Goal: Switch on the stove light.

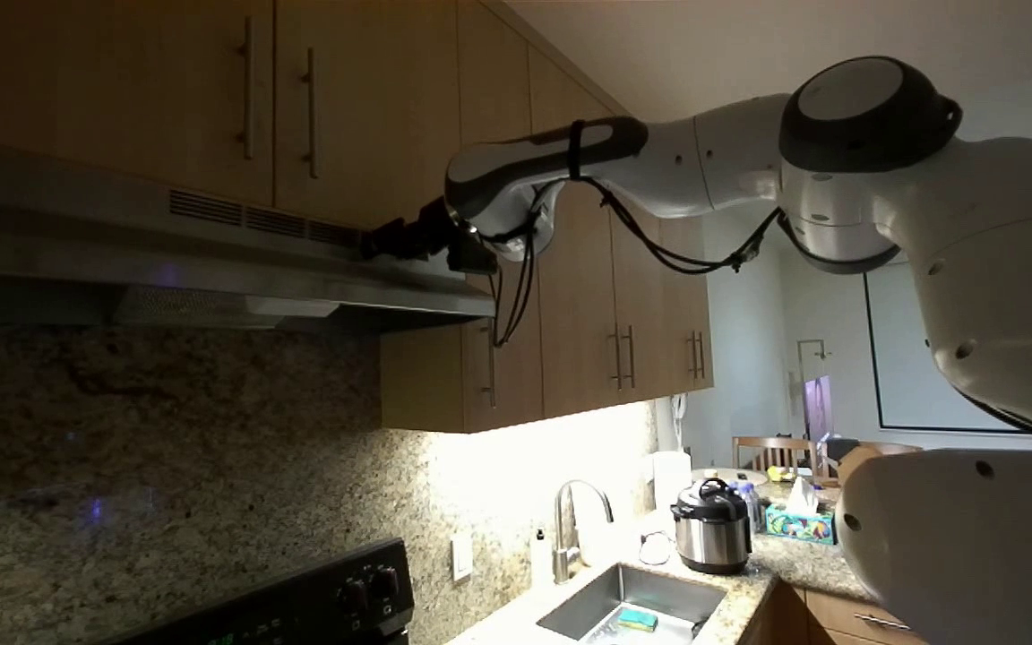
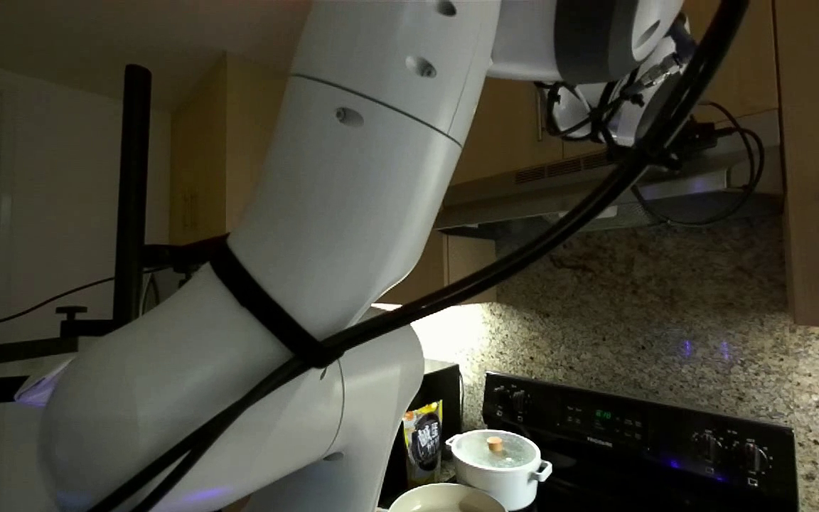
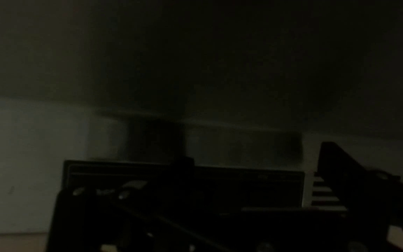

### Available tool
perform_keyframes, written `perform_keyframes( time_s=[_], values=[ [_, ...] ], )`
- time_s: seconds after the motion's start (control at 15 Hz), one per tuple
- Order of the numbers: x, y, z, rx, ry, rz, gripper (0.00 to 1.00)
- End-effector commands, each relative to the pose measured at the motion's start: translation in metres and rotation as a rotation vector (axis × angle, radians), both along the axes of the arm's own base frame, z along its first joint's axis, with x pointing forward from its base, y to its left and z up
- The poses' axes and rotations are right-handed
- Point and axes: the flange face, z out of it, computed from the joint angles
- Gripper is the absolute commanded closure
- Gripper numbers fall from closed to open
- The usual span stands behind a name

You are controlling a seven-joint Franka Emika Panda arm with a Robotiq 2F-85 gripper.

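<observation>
I have the gripper (image 3: 256, 154) at the front of the range hood (image 1: 158, 240), its fingers (image 3: 333, 159) spread wide. The wrist view's murky, but I take the black panel (image 3: 250, 183) at six o'clock for the switch plate; vents (image 3: 322, 194) lie at its three o'clock. In an exterior view the stove light (image 1: 290, 306) sits under the hood, eight o'clock from the gripper.

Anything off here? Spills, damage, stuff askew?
No spill or damage stands out. Only mild oddity: a slack cable loop dangles below the gripper near the range hood in both exterior views; it might snag. The wrist view is too dark for fine detail.
</observation>
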Motion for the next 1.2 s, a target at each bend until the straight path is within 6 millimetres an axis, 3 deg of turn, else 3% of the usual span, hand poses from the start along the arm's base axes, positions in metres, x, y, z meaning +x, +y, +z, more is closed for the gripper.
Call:
perform_keyframes(
  time_s=[0.0, 0.67, 1.13],
  values=[
    [0.010, 0.009, 0.008, 0.002, -0.001, 0.055, 0.00],
    [0.010, 0.058, 0.013, -0.047, 0.037, 0.209, 0.00],
    [0.006, 0.054, 0.014, -0.060, 0.035, 0.168, 0.00]
  ],
)
